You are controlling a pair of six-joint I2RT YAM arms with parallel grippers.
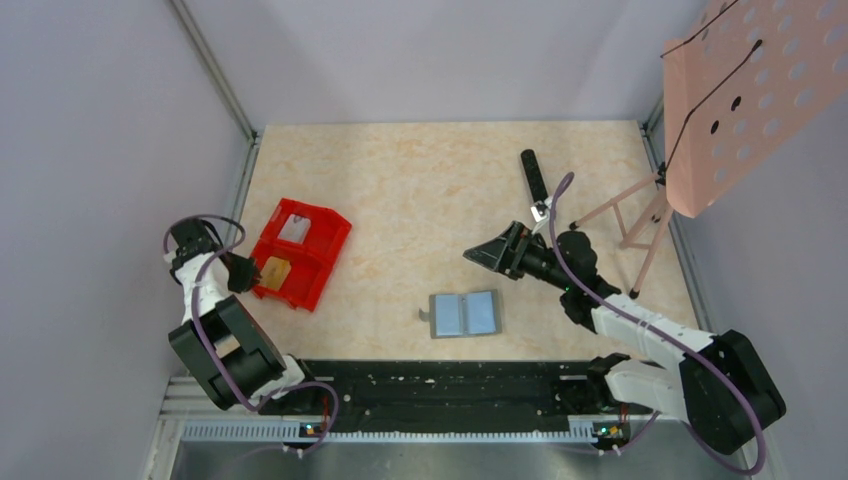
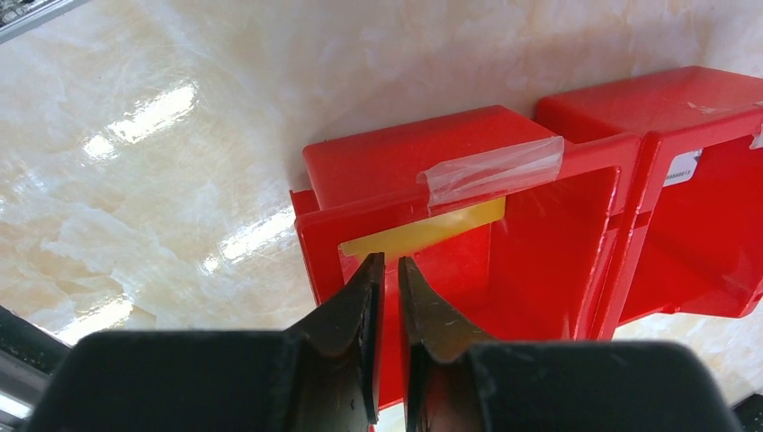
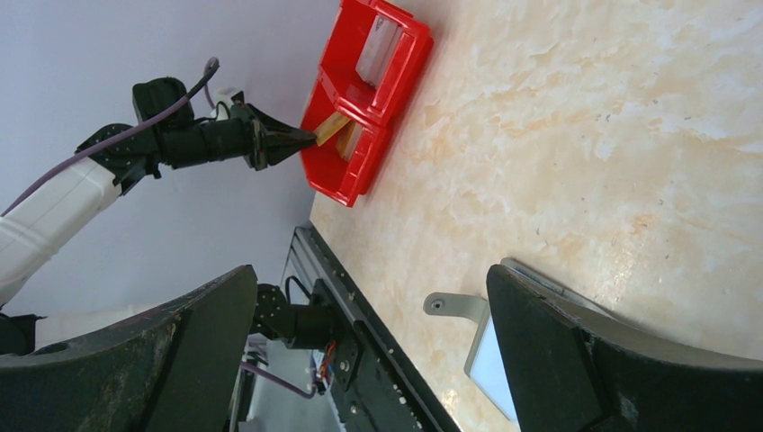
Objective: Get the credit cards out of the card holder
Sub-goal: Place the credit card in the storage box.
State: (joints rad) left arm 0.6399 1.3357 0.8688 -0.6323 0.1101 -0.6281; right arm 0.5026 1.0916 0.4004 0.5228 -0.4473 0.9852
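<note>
Step in hand, by the look of it: letting go of a flat yellow card [image 2: 423, 232] inside the lower compartment of the red plastic two-compartment bin [image 2: 405, 148], at the left of the overhead view. Left gripper [image 2: 390, 263] up against the bin's front wall, fingers parted by only a slim gap, nothing visibly pinched between them. Yellow card just beyond the tips, leaning inside the compartment under a strip of clear tape [image 2: 490, 169].

To do it well:
- Widen the fingers a little more before any retreat, to avoid dragging the card along.
- Back straight out, away from the bin wall, with no sideways sweep, for fear of nudging the probably light bin.
- Check for the card resting fully inside, not riding up over the rim.

Only then turn to the small flat grey bifold card holder [image 1: 465, 313]. Lying open on the pale marble-patterned tabletop [image 1: 420, 180] at lower centre of the overhead view, pale blue-grey panels up, well apart from the bin. No telling from here of any card left in its pockets. Right gripper [image 1: 487, 250] spread wide and holding nothing, raised off the table just up and right of the holder, probably well placed to steady it.

Counted:
- two arms, two grippers
- one card holder
- one bin with two compartments
- one yellow card in the lower compartment
- one pale flat card-like item [image 1: 293, 228] in the upper compartment
- one black-handled metal tool [image 1: 535, 180] at upper centre
- one pink perforated board on a stand [image 1: 750, 80] at upper right
</note>
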